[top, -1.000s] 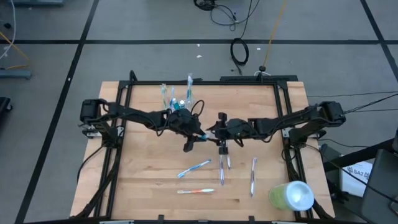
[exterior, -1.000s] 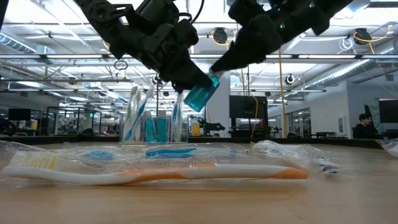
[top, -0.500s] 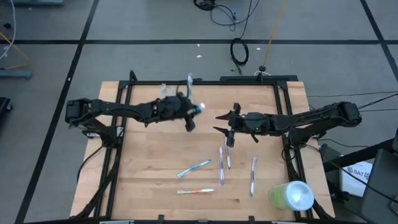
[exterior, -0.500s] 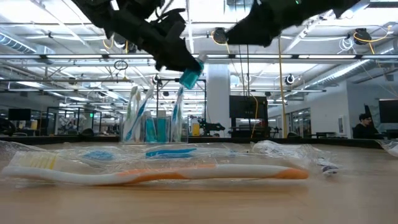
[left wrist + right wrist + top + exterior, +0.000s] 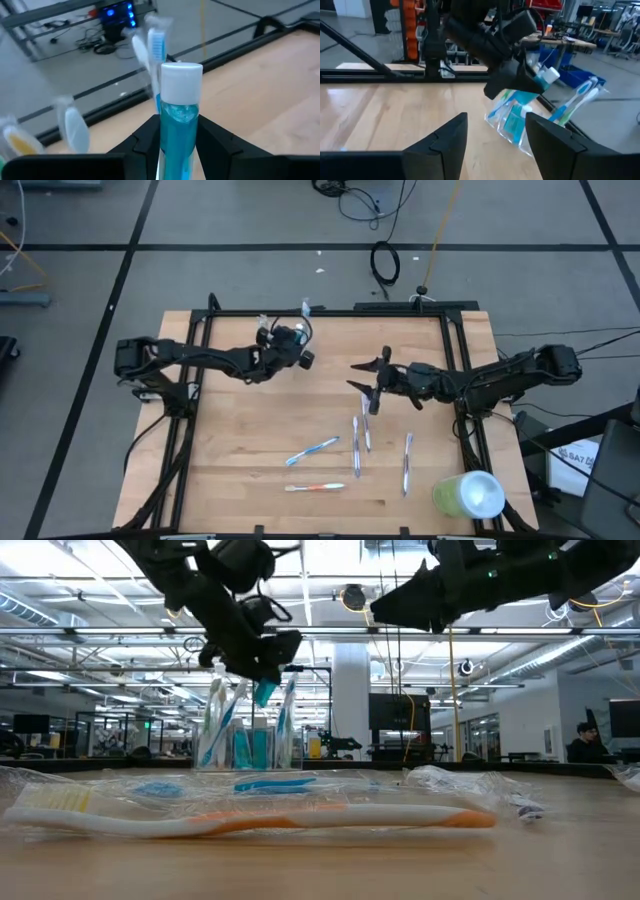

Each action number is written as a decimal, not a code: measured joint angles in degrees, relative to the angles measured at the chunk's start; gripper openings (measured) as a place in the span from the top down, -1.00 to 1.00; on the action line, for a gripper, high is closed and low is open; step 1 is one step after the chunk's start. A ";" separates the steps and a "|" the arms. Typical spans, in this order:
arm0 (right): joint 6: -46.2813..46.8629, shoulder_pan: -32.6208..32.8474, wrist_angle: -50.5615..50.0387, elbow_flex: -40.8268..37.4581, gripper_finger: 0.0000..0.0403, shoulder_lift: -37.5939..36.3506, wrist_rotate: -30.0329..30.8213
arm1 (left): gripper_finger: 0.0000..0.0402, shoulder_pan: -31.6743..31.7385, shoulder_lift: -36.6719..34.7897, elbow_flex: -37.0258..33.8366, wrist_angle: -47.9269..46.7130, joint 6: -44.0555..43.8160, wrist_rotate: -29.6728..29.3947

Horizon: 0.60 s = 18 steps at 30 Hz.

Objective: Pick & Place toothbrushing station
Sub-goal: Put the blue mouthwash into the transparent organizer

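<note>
My left gripper (image 5: 293, 348) is shut on a small tube of blue liquid with a white cap (image 5: 180, 107). It holds the tube just above the clear cup (image 5: 245, 745), which stands near the table's far edge with several toothbrushes (image 5: 156, 45) upright in it. The tube also shows in the low view (image 5: 265, 692) and the right wrist view (image 5: 547, 76). My right gripper (image 5: 366, 377) is open and empty, above the table's middle, to the right of the cup. Several wrapped toothbrushes (image 5: 312, 450) lie flat on the near half of the table. My left gripper pinches the tube's body (image 5: 179, 145) between its two fingers (image 5: 150, 137), below the white cap (image 5: 181, 80). The cap end points away from the gripper, toward the cup's toothbrushes. The tube is lifted clear of the table and the cup.
A large lime-green cylinder with a white end (image 5: 468, 494) lies at the table's near right corner. An orange-and-white toothbrush (image 5: 260, 820) lies nearest the low camera. A black frame (image 5: 330, 312) runs around the table's edges. A person (image 5: 588, 740) sits far off in the room.
Both grippers were together at the tube above the table's middle. My right gripper has let go and drawn back toward the right edge. My left gripper has carried the tube toward the far left, to the cup, and has tipped it.
</note>
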 joint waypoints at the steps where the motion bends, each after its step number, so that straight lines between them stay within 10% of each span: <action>1: 0.18 -0.25 -0.12 -0.20 0.05 0.00 -0.01 | 0.44 0.05 0.81 0.00 -0.17 -1.28 -0.91; 18: 0.93 -0.29 -2.26 -0.43 0.06 0.07 -0.21 | 0.44 -2.96 -2.58 -1.63 -0.29 -5.20 -9.72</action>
